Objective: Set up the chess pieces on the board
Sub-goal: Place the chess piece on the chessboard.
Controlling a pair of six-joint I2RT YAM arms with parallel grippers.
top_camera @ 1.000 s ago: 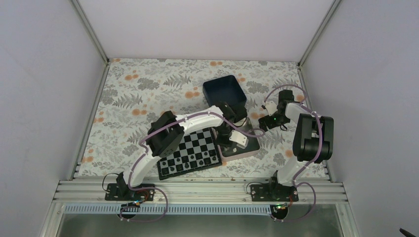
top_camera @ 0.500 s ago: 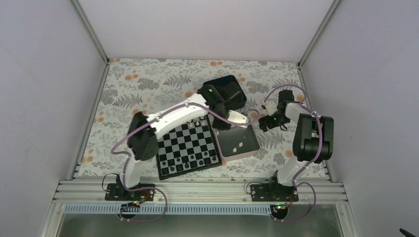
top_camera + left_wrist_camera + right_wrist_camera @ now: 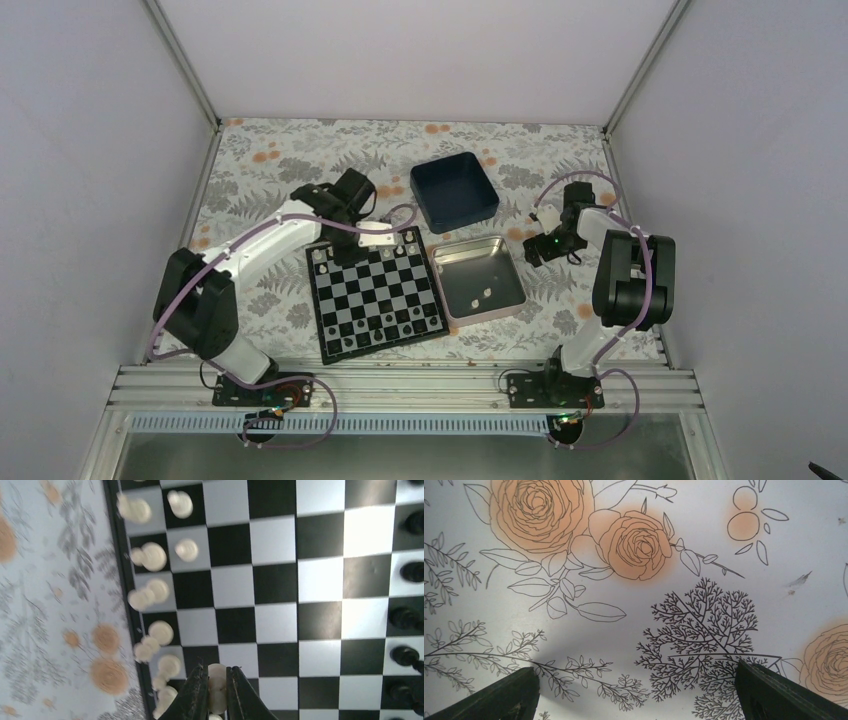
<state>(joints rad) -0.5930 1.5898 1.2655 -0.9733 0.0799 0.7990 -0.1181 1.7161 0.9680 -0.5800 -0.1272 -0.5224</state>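
The board point(image 3: 372, 292) lies flat in the middle of the table. In the left wrist view several cream chess pieces point(image 3: 150, 556) stand along the board's point(image 3: 280, 580) left edge, and black pieces point(image 3: 407, 572) line its right edge. My left gripper point(image 3: 378, 238) hovers over the board's far edge. It point(image 3: 216, 672) is shut on one cream piece point(image 3: 216, 690), held above a square near that cream row. My right gripper point(image 3: 534, 249) stands to the right of the tin. Its point(image 3: 636, 680) fingers are wide open over the floral cloth with nothing between them.
A silver tin point(image 3: 470, 248) sits right of the board with two cream pieces point(image 3: 483, 293) inside. A dark blue box point(image 3: 455, 190) stands behind it. The left arm's elbow point(image 3: 200, 300) rises left of the board. Grey walls close in the table.
My left arm has swung from over the tin leftward to the board's far edge, carrying the cream piece. The right arm has stayed still.
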